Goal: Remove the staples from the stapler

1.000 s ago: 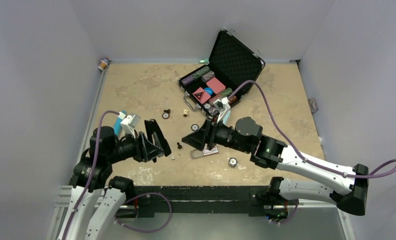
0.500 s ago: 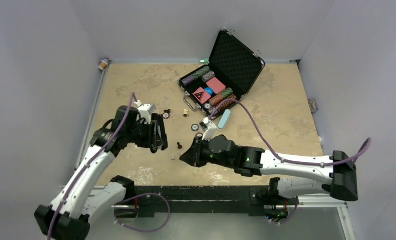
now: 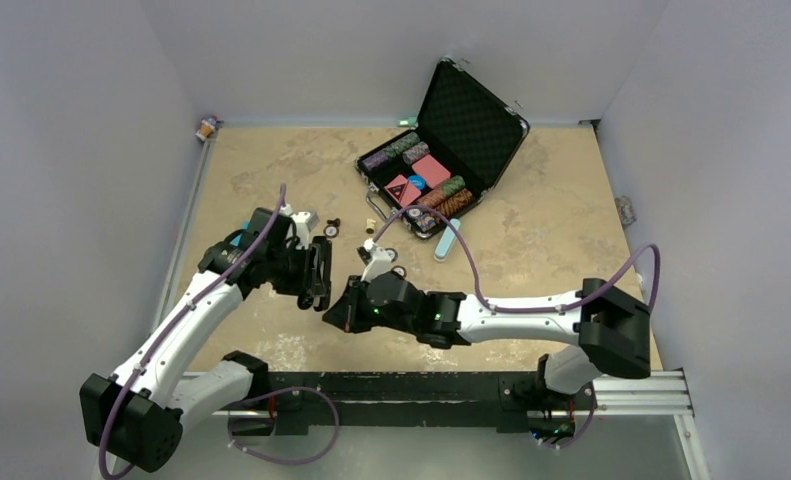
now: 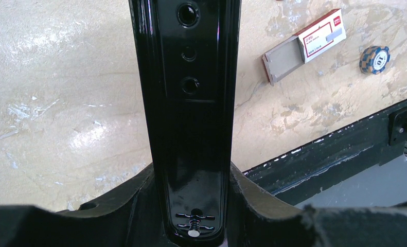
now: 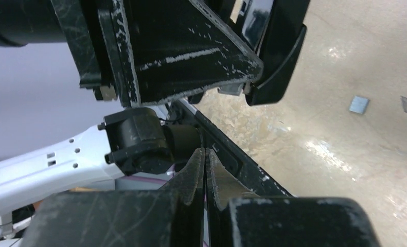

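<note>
The left gripper (image 4: 192,185) is clamped on the stapler (image 4: 191,92), one finger pressed to each side of the glossy black bar that runs up the middle of the left wrist view. The right gripper (image 5: 205,157) has its fingers pressed flat together with nothing between them. It hangs just to the near right of the left gripper, and as far as its own camera shows it touches neither that gripper nor the stapler.

The stapler is black and shiny, with three round holes along its upper face and a small spring and pale pin at the end nearest the camera. Whether any strip sits inside it cannot be told. One small silver-grey piece, the staples (image 5: 359,104), lies flat on the table (image 4: 62,77) to the right of the stapler's rounded end, apart from both grippers.

Only the left wrist view shows the red-and-white box (image 4: 318,40), its grey tray slid partly out, with a poker chip (image 4: 374,59) just right of it; from overhead the right arm covers that spot. Only the overhead view shows both arms meeting over the middle of the table towards its near side, with the open case (image 3: 471,110) well apart at the far side.
</note>
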Motion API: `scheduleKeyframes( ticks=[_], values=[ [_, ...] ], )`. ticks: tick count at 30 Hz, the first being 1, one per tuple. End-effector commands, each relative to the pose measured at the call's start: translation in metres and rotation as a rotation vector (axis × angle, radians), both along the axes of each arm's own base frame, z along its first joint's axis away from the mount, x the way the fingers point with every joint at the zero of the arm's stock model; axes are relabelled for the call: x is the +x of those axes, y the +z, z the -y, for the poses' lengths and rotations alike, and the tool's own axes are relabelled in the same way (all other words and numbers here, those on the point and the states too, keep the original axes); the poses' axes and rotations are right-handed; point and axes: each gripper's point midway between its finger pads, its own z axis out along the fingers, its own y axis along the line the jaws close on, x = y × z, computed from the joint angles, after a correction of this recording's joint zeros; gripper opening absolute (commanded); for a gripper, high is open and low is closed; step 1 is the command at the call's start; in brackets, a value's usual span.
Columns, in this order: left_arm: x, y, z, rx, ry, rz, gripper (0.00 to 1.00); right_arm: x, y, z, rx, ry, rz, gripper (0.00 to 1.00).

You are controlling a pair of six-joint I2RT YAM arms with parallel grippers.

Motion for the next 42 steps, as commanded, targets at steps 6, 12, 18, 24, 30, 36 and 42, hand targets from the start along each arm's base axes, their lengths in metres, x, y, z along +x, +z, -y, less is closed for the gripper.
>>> scheduleKeyframes(
  ticks=[6, 12, 18, 24, 30, 36, 42],
  values=[
    [0.016, 0.026, 0.007, -0.044, -0.006, 0.128, 0.00, 0.014, 0.040, -0.033, 0.170, -0.080, -0.052, 0.00],
    [0.018, 0.030, -0.002, -0.024, 0.045, 0.167, 0.00, 0.012, 0.026, -0.036, 0.208, -0.101, -0.116, 0.00],
    [0.016, 0.035, 0.002, -0.051, 0.036, 0.181, 0.00, 0.012, 0.020, -0.047, 0.236, -0.098, -0.147, 0.00],
    [0.015, 0.038, 0.003, -0.062, 0.030, 0.192, 0.00, 0.018, 0.008, -0.048, 0.241, -0.140, -0.175, 0.00],
    [0.015, 0.039, 0.005, -0.072, 0.017, 0.191, 0.00, 0.023, 0.000, -0.045, 0.272, -0.177, -0.203, 0.00],
    [0.014, 0.038, 0.008, -0.082, 0.003, 0.185, 0.00, 0.032, -0.003, -0.037, 0.313, -0.192, -0.221, 0.00],
    [0.013, 0.038, 0.011, -0.094, -0.012, 0.180, 0.00, 0.041, -0.009, -0.025, 0.343, -0.223, -0.256, 0.00]
  ],
)
